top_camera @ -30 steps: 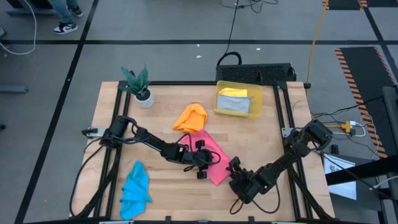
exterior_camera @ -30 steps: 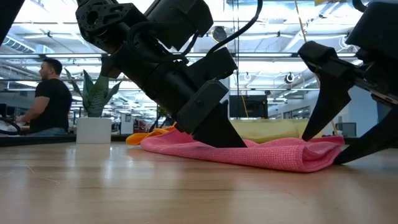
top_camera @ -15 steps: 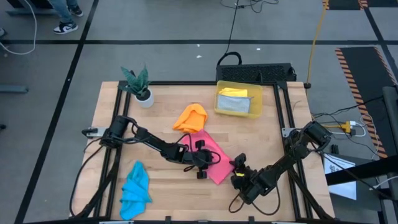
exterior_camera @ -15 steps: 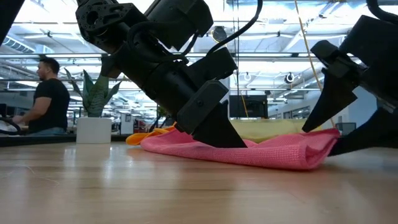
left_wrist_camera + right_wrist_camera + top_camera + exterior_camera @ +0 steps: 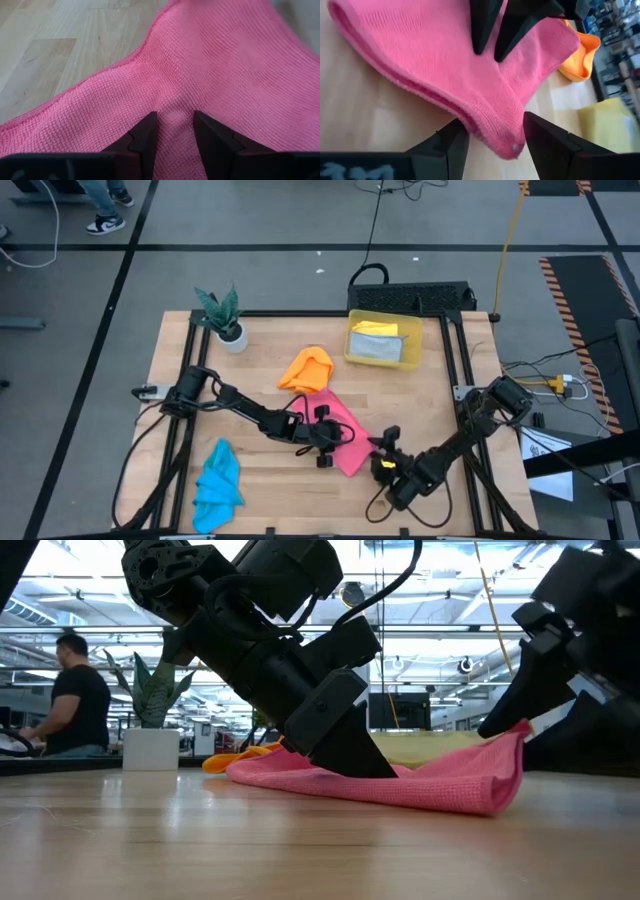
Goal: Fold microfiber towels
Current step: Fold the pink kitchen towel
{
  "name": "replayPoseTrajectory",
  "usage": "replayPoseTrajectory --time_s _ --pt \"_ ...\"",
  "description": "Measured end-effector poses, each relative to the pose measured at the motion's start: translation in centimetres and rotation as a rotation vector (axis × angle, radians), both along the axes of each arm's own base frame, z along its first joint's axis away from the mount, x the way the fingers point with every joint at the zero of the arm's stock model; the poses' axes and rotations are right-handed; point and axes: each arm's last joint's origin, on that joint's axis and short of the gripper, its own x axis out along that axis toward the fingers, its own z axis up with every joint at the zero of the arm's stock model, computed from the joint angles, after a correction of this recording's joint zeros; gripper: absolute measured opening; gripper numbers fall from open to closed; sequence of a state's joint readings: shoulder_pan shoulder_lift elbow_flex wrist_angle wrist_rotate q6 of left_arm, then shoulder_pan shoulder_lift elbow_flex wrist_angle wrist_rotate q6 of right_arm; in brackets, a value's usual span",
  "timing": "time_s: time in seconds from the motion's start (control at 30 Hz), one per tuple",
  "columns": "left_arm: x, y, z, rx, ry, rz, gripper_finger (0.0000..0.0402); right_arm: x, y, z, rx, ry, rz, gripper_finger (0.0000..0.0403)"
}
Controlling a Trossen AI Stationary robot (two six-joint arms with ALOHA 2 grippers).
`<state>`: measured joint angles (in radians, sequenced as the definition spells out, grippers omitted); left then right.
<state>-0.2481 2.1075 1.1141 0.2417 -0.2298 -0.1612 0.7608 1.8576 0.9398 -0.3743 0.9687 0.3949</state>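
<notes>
Mid-fold on the pink towel (image 5: pixel 342 432) at the desk's centre: left end effector (image 5: pixel 175 131) presses on it with parted fingers, right end effector (image 5: pixel 492 134) has its corner between still-open fingers; orange (image 5: pixel 308 369) and blue (image 5: pixel 217 485) towels lie crumpled, unfolded.

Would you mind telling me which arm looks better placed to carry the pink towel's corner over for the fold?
Probably the right. The right gripper has the pink towel corner between its fingers, raised off the table. The left gripper presses on the towel's middle with parted fingers, seemingly anchoring it.
</notes>
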Motion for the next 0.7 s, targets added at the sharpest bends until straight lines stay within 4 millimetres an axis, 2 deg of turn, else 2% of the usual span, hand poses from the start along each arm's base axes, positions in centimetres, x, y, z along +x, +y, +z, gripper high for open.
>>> replayPoseTrajectory --time_s 0.27,0.5,0.7 --pt "0.0 0.0 0.0 0.0 0.001 0.0 0.0131 -0.4 -0.3 0.0 0.073 -0.053 -0.1 0.0175" --pt "0.0 0.0 0.0 0.0 0.002 0.0 0.0131 -1.1 -1.0 -0.1 0.077 -0.052 -0.183 0.0149" --pt "0.0 0.0 0.0 0.0 0.001 0.0 0.0131 -1.2 -0.6 0.0 0.099 -0.076 -0.173 0.013"
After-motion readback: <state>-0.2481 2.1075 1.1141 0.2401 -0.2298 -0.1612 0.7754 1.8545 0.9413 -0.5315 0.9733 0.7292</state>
